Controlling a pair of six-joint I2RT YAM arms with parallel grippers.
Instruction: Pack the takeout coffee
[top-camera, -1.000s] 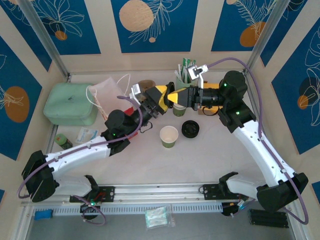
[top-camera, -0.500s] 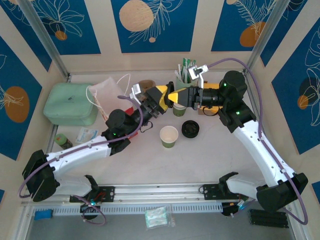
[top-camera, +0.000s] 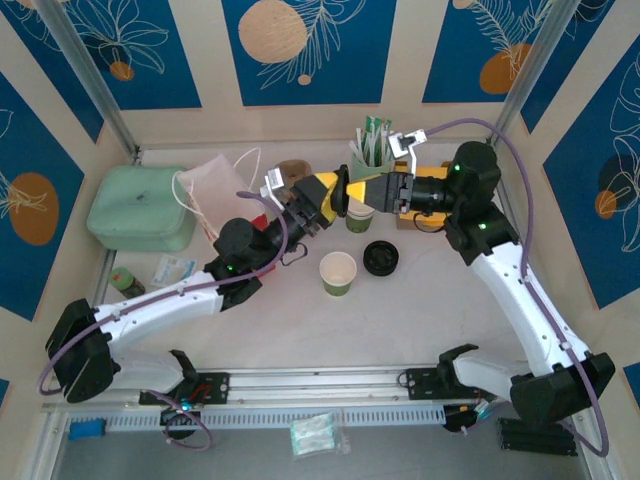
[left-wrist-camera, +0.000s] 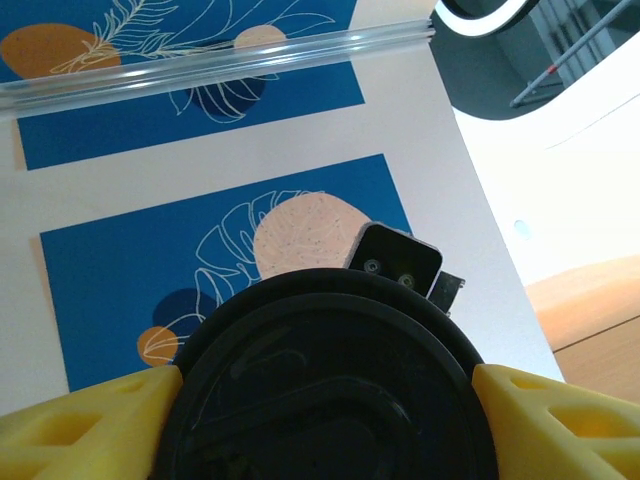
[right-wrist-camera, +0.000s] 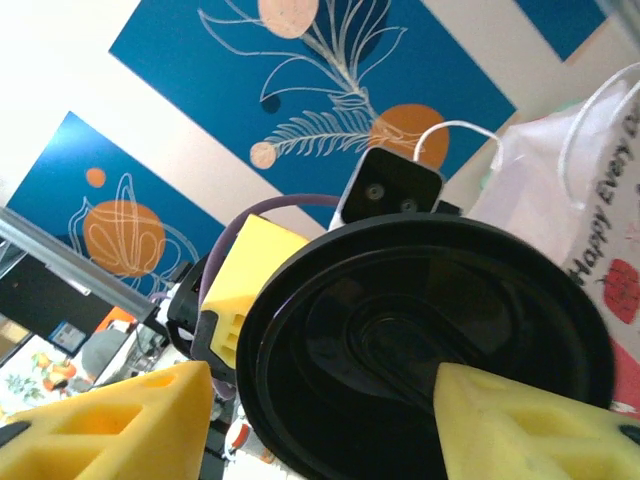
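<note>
**Jaws meet at a lid above the table**

Jaws of the left gripper are closed across a round black plastic lid. One yellow finger presses each side of its rim, so they stand fairly wide.

Facing it, the right gripper has its jaws spread. One of its fingers sits clear of the rim. The other overlaps the lid's face in the right wrist view, and whether it touches cannot be told.

From above, the two grippers meet tip to tip in the air over the back half of the pale table.

Nearer the arm bases, a small white paper cup with a green lower band stands upright and uncovered. A second round black lid lies just to its right, apart from it.

Behind the grippers stands a pale mint-green tumbler of white and green sticks. A white plastic bag with handles and a pale green soft case sit at the rear left.
</note>
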